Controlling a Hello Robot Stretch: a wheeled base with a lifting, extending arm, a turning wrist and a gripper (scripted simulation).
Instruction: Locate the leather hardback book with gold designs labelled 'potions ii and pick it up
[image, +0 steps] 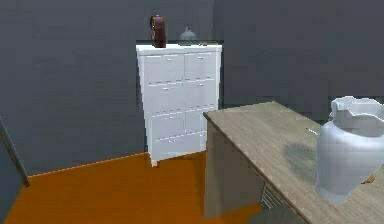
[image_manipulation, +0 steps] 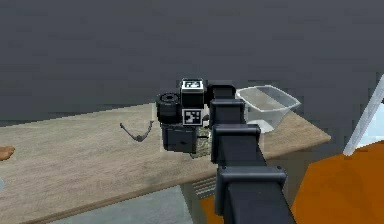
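On the near side of the arm side view, the arm (image_manipulation: 245, 170) rises as a dark bar and reaches over a wooden table (image_manipulation: 70, 160). There the gripper (image_manipulation: 130, 129) points its two thin fingers along the top toward that view's left. I cannot tell whether the fingers are apart or together. Only bare wood lies behind their tips, so I judge that the gripper holds nothing. Back from the fingers, past the wrist, a clear tub (image_manipulation: 268, 106) stands near the table's end. Well ahead of the fingertips, at the view's left edge, a small brown scrap (image_manipulation: 5, 152) lies on the table. It is too small to name. It may be the book, but I cannot tell where the book is. In the forward view a white vase (image: 350, 145) stands on the tabletop, and farther off a white chest of drawers (image: 180, 100) stands against the dark wall. A dark red bottle (image: 157, 30) and a grey object (image: 188, 36) stand on top of it. The step in hand looks like the grasp, not the search. To do it well, bring the brown scrap fully into view and confirm leather and gold before the fingers go near it. Keep the arm clear of the vase, which would tip easily.
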